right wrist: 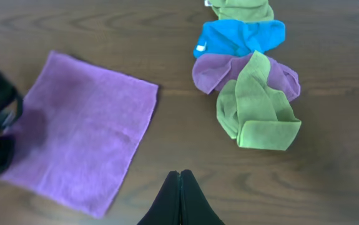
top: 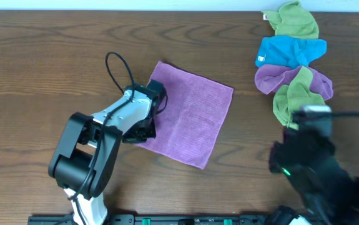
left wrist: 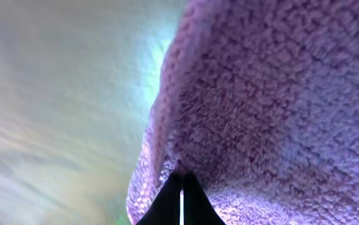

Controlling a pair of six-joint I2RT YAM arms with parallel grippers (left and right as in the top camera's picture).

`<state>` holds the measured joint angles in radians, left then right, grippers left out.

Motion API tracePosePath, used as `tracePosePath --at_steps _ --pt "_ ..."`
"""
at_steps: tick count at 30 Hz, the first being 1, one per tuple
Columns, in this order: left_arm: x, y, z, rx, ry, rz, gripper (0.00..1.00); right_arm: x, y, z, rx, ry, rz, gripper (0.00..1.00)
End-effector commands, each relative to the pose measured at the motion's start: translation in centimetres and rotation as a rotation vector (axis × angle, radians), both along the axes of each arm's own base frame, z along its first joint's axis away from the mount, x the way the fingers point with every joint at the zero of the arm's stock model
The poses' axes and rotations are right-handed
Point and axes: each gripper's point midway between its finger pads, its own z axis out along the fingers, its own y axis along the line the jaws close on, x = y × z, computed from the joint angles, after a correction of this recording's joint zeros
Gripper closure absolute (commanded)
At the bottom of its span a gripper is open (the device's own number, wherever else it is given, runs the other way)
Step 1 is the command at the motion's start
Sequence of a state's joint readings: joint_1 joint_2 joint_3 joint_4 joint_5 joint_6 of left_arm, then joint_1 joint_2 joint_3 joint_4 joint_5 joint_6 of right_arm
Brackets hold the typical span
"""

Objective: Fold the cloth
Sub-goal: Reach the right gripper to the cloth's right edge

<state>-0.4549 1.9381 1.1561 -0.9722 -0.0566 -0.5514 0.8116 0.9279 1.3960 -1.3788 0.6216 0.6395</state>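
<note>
Cloth point(top: 191, 115) lies flat in a single layer mid-table point(top: 42, 50), slightly rotated against the table edge, no fold in it yet. Left gripper point(left wrist: 180, 190) is at the cloth's left edge. Its jaws are closed to a hairline slit with the tips buried in the nap and fabric humped up over them, so I read that as a pinch on the edge. Overhead, the arm hides the exact bite point. Grabbing there makes sense: that side is nearest the left arm and can be carried across to the far edge. Right gripper point(right wrist: 180, 194) is closed on nothing, above bare wood between the cloth and the spare pile, and is moving. Material is lilac microfibre with a short fuzzy looped pile and faint ribbing visible from overhead. It's limp, so with a single grip I'd expect the free corners to sag and lag. Can't spot its tag. The table is smooth wood-grain, so the flat part may slide rather than hinge. Well apart on the right, bunched up: green cloths point(top: 298, 19), blue cloth point(top: 288, 50), second purple cloth point(top: 273, 78). None of them are involved.
</note>
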Motion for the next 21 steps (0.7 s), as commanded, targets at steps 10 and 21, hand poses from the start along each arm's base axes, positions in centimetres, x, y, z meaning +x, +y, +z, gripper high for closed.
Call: tracePosePath --at_steps 10,21 --pt "-2.9 -1.3 -1.5 0.000 0.091 0.063 0.94 12.3 3.4 -9.8 0.134 0.207 0.138 0.98" --pt "-3.0 -1.4 -1.6 0.005 0.083 0.097 0.94 16.8 7.2 -21.1 0.276 0.485 0.253 0.98"
